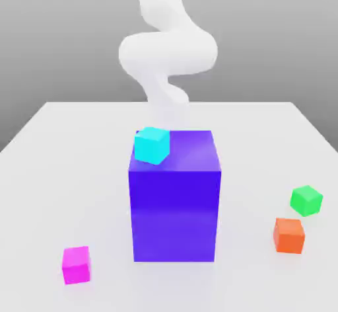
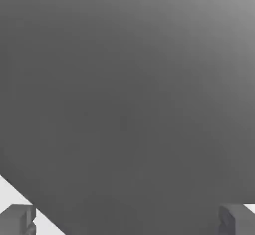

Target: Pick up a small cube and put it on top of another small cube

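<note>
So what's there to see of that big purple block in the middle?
The purple block is a tall, plain box, by far the largest thing on the white table. Its faces are smooth, flat-coloured and unmarked, deep blue-violet in front and lighter on top. It stands upright near the table's centre, in front of the white arm. A small cyan cube sits on its top, at the corner toward the exterior view's left, slightly turned and just inside the edge. Nothing else touches it.

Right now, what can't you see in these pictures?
- Exterior view: the arm runs off the top edge, and the purple block hides its lower end.
- Exterior view: the table behind the block is hidden too.
- Hand view: the open tool's fingers are cut off by the edge.
</note>
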`<control>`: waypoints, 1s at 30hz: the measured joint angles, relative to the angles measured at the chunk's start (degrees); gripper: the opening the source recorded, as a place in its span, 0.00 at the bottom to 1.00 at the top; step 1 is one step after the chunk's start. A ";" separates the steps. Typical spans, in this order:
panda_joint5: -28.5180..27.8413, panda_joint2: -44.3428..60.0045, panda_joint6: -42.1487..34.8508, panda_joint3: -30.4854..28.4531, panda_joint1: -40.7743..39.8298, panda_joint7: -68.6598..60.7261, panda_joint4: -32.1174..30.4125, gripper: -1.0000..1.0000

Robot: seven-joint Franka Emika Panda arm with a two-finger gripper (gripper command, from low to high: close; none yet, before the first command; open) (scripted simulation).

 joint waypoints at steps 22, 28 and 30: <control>-6.10 13.02 7.71 -32.12 23.44 -62.04 -4.68 0.50; -7.97 16.61 10.12 -43.87 33.37 -78.74 -6.05 0.50; -8.91 17.57 10.90 -48.46 37.39 -84.07 -6.49 0.50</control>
